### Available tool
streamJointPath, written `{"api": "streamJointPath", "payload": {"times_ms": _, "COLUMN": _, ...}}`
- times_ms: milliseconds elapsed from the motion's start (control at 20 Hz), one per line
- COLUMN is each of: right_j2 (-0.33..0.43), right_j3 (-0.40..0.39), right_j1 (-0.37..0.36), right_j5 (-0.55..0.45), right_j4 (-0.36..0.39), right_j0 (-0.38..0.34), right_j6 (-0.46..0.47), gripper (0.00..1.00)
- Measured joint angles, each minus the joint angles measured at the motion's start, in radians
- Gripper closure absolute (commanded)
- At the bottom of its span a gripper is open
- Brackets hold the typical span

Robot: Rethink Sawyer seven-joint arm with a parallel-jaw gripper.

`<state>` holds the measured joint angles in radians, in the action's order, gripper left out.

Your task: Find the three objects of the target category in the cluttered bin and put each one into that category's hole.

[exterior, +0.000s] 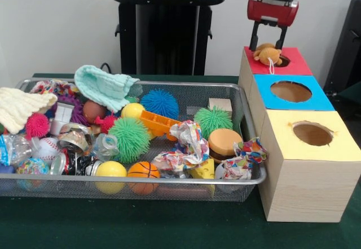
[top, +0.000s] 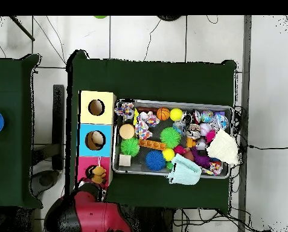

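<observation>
My gripper point(exterior: 267, 47) hangs over the red-topped box point(exterior: 296, 62) at the far end of the row. It is open, with a finger on either side of a tan plush toy point(exterior: 267, 53). The toy lies on the red top at the edge of the hole point(exterior: 284, 61) and covers part of it; it also shows in the overhead view point(top: 98, 174). The wire-mesh bin point(exterior: 169, 181) holds small balls: an orange basketball point(exterior: 143, 171), a yellow ball point(exterior: 110, 170), a baseball point(exterior: 48, 149) and another yellow ball point(exterior: 132, 110). I see no tiger-striped ball.
The blue-topped box point(exterior: 321, 99) and the yellow-topped box point(exterior: 338, 147) stand in a row next to the red one. The bin also holds spiky pom balls point(exterior: 130, 139), knitted cloths point(exterior: 104, 85), a toy burger point(exterior: 224, 143), crumpled paper and a wooden block point(exterior: 220, 104).
</observation>
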<state>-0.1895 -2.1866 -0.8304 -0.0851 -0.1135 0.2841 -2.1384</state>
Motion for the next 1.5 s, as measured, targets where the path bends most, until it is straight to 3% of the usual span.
{"api": "streamJointPath", "payload": {"times_ms": 600, "right_j2": 0.061, "right_j3": -0.021, "right_j1": -0.052, "right_j5": -0.001, "right_j4": 0.0, "right_j0": -0.076, "right_j6": 0.0, "gripper": 0.0}}
{"api": "streamJointPath", "payload": {"times_ms": 1500, "right_j2": 0.065, "right_j3": -0.021, "right_j1": -0.187, "right_j5": -0.16, "right_j4": -0.017, "right_j0": -0.063, "right_j6": 0.0, "gripper": 0.0}}
